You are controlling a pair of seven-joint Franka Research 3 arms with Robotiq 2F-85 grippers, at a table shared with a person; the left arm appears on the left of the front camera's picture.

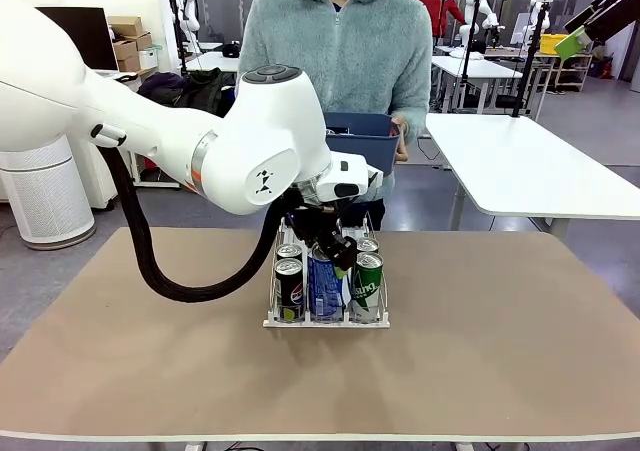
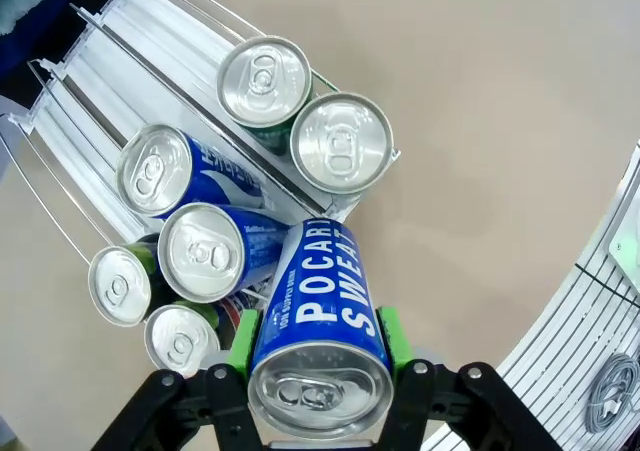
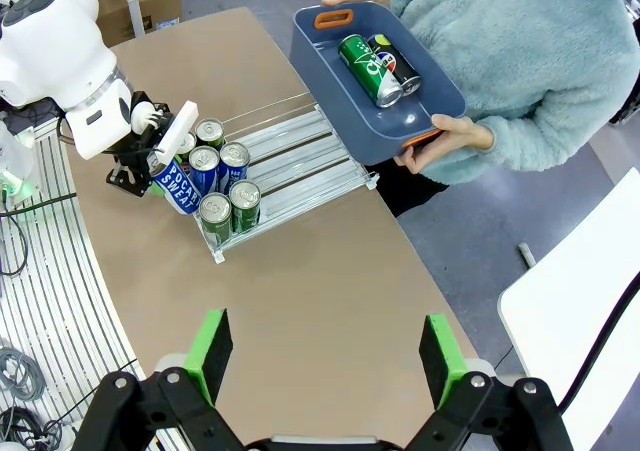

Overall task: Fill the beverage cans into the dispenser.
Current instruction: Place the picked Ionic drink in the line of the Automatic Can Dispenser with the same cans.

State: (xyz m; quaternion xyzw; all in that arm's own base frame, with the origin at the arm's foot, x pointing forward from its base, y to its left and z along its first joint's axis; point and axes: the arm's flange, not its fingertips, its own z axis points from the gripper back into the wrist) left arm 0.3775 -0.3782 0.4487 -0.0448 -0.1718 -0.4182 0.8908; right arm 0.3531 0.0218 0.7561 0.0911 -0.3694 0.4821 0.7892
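9 beverage cans [image 2: 208,251], 1 dispenser [image 2: 120,51], 1 bin [image 3: 330,61].
3 blue-and-white, 3 green, 3 black: 1 clamped in the left gripper [image 2: 318,339], 6 in the dispenser's 3 lanes just beyond it, 2 in the bin well ahead of the right gripper [image 3: 325,356].

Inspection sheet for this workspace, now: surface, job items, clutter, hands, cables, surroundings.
Surface: brown table, bearing the dispenser.
Job's things: dispenser holds six cans upright at the robot's end; two cans lie in the person's blue bin.
Clutter: nothing seen.
Hands: left hand shut on a blue can over the dispenser; right hand open, high above the table.
Cables: black hose hangs from the left arm.
Surroundings: person at far side; white tables behind.
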